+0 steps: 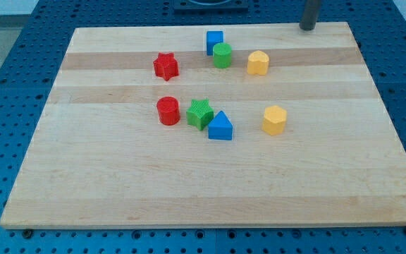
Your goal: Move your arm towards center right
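Observation:
My tip point(307, 28) is at the view's top right, at the far edge of the wooden board point(203, 183), well to the right of all the blocks. The nearest block is a yellow heart point(258, 63), below and left of the tip. A blue cube point(214, 41) touches a green cylinder point(223, 55) at top centre. A red star point(165, 66) lies to their left. In the middle, a red cylinder point(168, 111), a green star point(200, 113) and a blue triangle point(220, 127) sit close together. A yellow hexagon point(275, 120) lies to their right.
The board rests on a blue perforated table point(5, 85). A dark base of the arm shows at the view's top centre point(210, 5).

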Controlling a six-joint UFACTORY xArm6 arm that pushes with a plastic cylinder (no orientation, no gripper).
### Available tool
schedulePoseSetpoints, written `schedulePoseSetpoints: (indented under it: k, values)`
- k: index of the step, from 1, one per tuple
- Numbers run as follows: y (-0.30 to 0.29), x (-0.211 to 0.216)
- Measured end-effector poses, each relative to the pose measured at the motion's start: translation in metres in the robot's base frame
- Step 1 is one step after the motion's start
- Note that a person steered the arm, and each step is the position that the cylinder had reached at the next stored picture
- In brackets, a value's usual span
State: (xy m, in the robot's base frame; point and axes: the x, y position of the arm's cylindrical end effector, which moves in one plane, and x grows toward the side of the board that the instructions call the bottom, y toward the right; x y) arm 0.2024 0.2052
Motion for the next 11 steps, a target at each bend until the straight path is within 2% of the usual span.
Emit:
schedulePoseSetpoints:
  k: [3,4,9,11]
  values:
    - [-0.028,0.0]
    - [-0.026,0.012]
    - [-0.024,0.135]
    - [-0.024,0.14]
